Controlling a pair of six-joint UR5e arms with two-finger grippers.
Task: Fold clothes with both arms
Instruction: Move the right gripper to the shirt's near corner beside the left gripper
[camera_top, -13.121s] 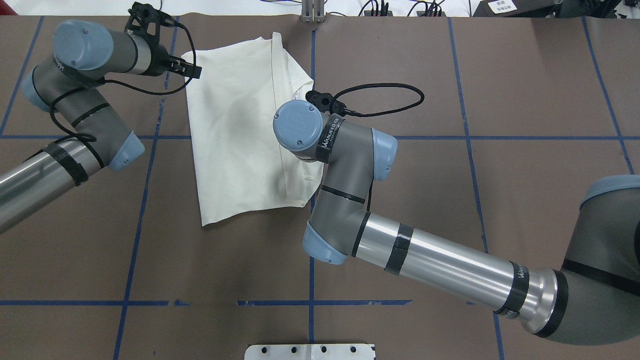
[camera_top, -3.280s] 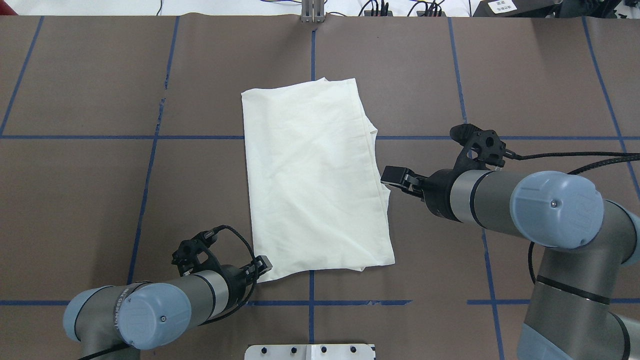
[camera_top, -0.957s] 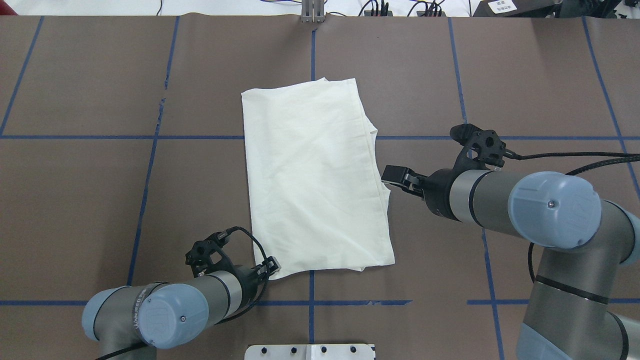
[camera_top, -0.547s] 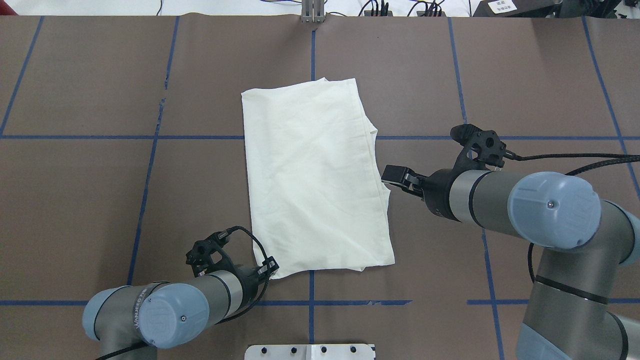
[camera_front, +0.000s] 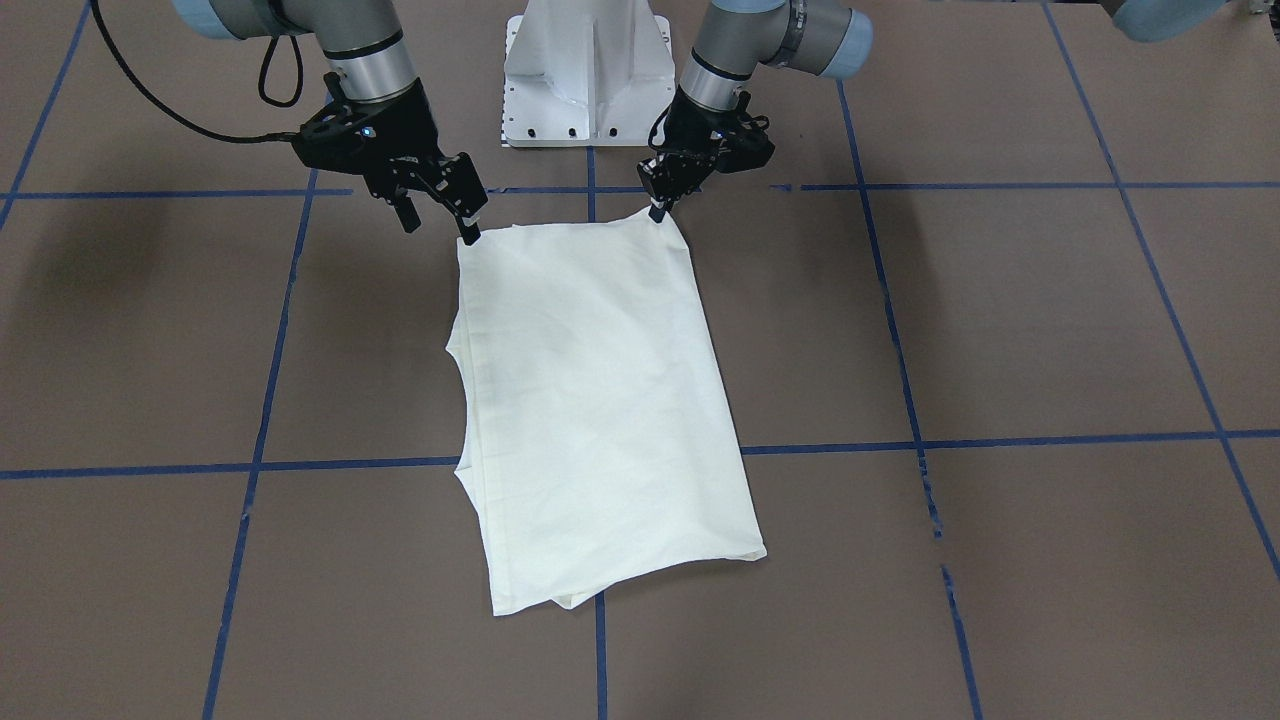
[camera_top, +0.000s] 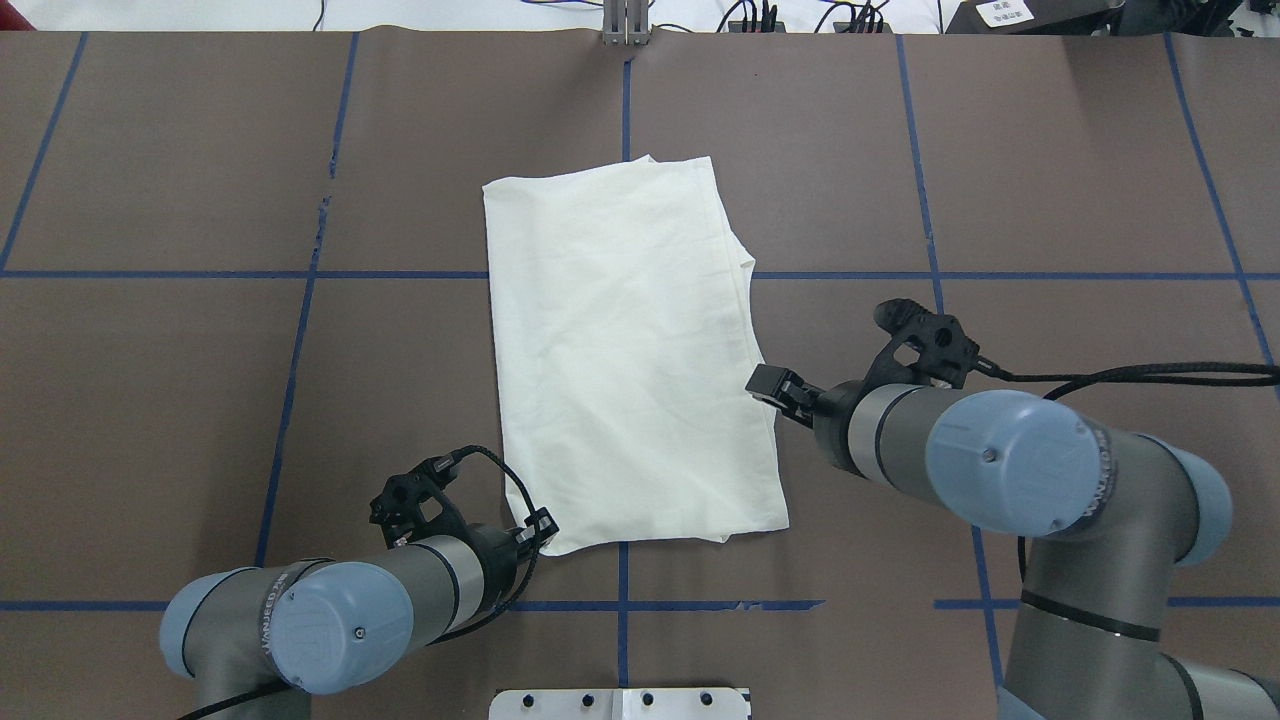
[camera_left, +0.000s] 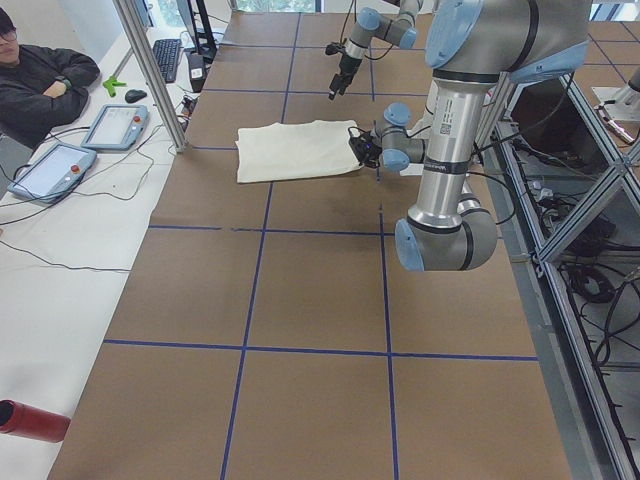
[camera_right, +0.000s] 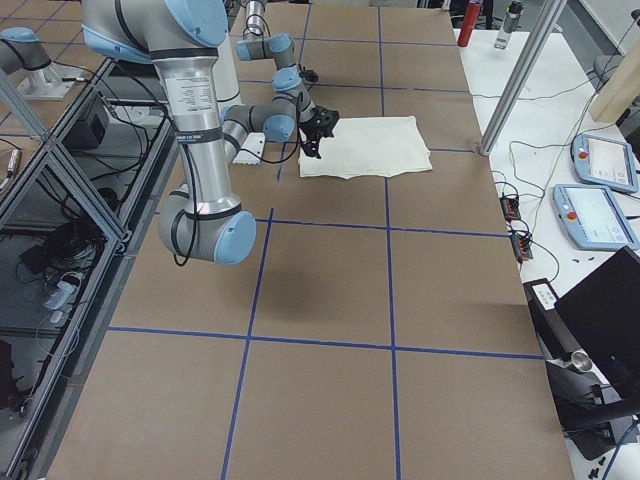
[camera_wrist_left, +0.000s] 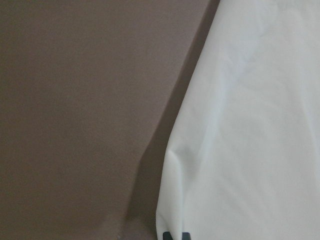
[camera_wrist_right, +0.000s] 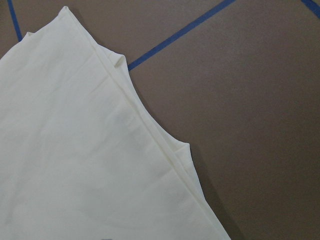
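Left side. Left gripper (camera_top: 538, 525) sits low at the near-left corner of the T-shirt (camera_top: 630, 360). Fingers look drawn together on that corner. In the left wrist view the cloth edge rises slightly off the table (camera_top: 200, 380) and casts a shadow, so a pinch is likely.

Centre. T-shirt lies flat mid-table as a long folded rectangle, plain cream side up, no print showing. Its long axis runs away from the robot. Stacked layers are visible along its right edge.

Right side. Right gripper (camera_top: 765, 382) is at the shirt's right edge, partway along it and short of the near-right corner (camera_top: 778, 520). Fingers stand apart in the front-facing view, with nothing between them. Its wrist view shows no fingertip on the cloth, so it is probably above the fabric.

Judgement: the step is securing the near edge for a fold toward the far end. The right gripper should drop to the near-right corner and catch every layer. Both arms should then lift level, keep the edge taut and carry it squarely. A one-sided lift would skew the stack.
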